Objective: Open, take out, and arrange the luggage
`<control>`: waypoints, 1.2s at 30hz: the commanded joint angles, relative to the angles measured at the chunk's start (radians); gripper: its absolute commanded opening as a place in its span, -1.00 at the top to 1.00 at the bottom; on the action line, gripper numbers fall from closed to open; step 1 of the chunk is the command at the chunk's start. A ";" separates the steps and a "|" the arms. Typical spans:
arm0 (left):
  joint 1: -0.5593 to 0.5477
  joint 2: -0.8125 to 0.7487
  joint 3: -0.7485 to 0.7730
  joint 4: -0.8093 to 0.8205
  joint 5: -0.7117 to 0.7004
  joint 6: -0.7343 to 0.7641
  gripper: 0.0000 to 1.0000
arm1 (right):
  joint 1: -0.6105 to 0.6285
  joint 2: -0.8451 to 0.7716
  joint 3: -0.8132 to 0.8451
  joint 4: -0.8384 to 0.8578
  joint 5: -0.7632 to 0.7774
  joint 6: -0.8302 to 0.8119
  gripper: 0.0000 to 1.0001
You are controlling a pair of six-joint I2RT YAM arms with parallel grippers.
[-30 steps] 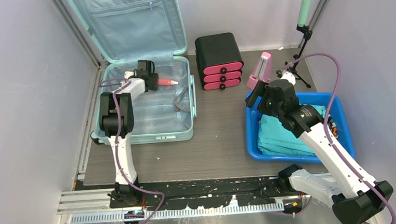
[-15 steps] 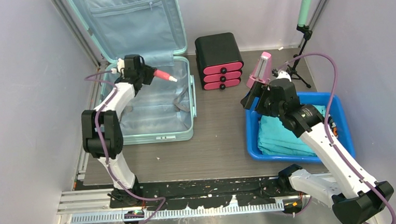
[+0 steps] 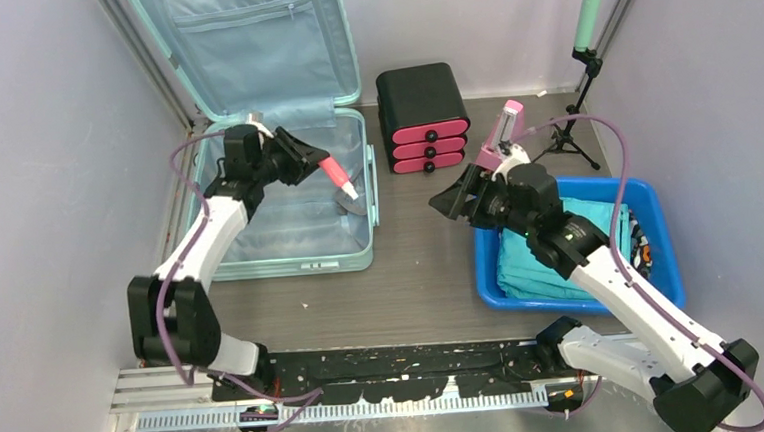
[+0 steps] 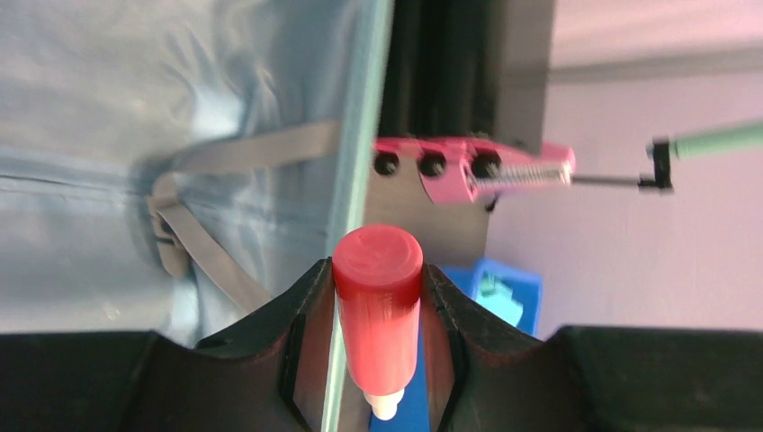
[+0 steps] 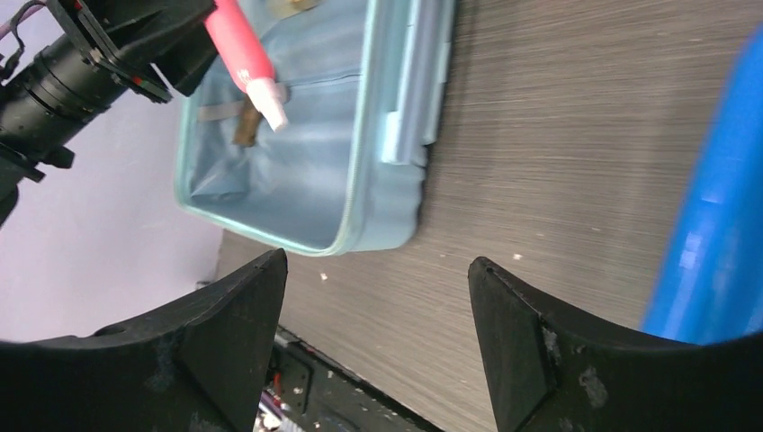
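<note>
Luggage [image 3: 289, 227] open at 10 o'clock on surface [image 3: 432, 273], lid up. Left hand [image 3: 306, 152] clamped on red tube [image 3: 336, 173] above its 3 o'clock rim. Right hand [image 3: 454, 200] apart, empty. Tube not yet set down; arranging left.

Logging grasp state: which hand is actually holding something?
The left hand, clamped on a red tube over the luggage rim; the right hand is open and empty.
</note>
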State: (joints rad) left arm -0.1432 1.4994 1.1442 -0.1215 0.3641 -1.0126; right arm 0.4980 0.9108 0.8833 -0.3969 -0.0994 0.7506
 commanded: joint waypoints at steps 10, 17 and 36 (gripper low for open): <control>-0.157 -0.365 -0.239 0.030 0.283 0.273 0.56 | 0.305 0.237 0.041 0.387 0.049 0.085 -0.53; -0.162 -0.417 -0.262 0.014 0.282 0.317 0.53 | 0.378 0.355 0.071 0.487 0.084 0.091 -0.49; -0.164 -0.441 -0.299 0.068 0.311 0.257 0.51 | 0.407 0.456 0.090 0.621 0.035 0.048 0.22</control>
State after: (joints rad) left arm -0.3073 1.0771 0.8398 -0.1196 0.6327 -0.7326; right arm 0.8967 1.3647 0.9337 0.1558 -0.0750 0.8192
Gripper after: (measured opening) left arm 0.377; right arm 0.454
